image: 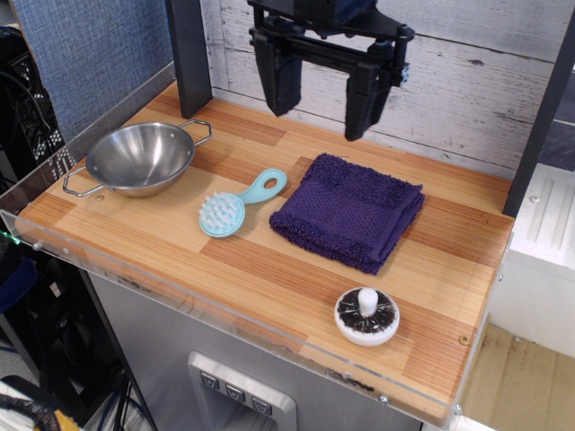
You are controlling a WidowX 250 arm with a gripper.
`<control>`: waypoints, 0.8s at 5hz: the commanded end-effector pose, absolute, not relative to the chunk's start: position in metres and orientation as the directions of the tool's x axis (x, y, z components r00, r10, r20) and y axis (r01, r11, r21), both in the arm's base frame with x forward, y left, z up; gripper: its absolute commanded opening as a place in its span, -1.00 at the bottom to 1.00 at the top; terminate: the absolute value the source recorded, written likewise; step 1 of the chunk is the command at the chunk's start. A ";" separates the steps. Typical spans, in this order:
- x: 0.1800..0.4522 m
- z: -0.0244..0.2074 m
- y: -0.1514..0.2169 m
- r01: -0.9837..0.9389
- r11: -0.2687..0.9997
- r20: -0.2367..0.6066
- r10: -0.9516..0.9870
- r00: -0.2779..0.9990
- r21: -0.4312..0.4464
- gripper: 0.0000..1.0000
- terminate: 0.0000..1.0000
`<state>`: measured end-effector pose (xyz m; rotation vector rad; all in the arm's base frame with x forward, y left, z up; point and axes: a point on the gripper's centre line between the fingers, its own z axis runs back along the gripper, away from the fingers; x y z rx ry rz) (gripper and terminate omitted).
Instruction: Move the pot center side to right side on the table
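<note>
The pot [367, 316], a small round white dish with a dark speckled top and a white centre knob, stands on the striped wooden table [269, 269] near its front right edge. My black gripper [319, 112] hangs open and empty high over the back of the table, above the far edge of the purple towel. Its two fingers [278, 85] are spread wide. It is well apart from the pot.
A folded purple towel [350, 211] lies at centre right. A light blue brush [235, 206] lies at the centre. A shiny steel two-handled bowl [141, 159] stands at the left. A clear acrylic rim [225, 310] runs along the front edge. A dark post [189, 54] stands at the back left.
</note>
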<state>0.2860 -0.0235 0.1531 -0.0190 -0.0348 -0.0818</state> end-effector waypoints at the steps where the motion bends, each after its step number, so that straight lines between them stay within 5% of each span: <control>1: 0.283 0.164 -0.018 0.086 0.996 0.075 -0.085 0.994 -0.015 1.00 -1.00; 3: 0.283 0.164 -0.018 0.086 0.996 0.075 -0.085 0.994 -0.015 1.00 -1.00; 4: 0.283 0.164 -0.018 0.086 0.996 0.075 -0.085 0.994 -0.015 1.00 1.00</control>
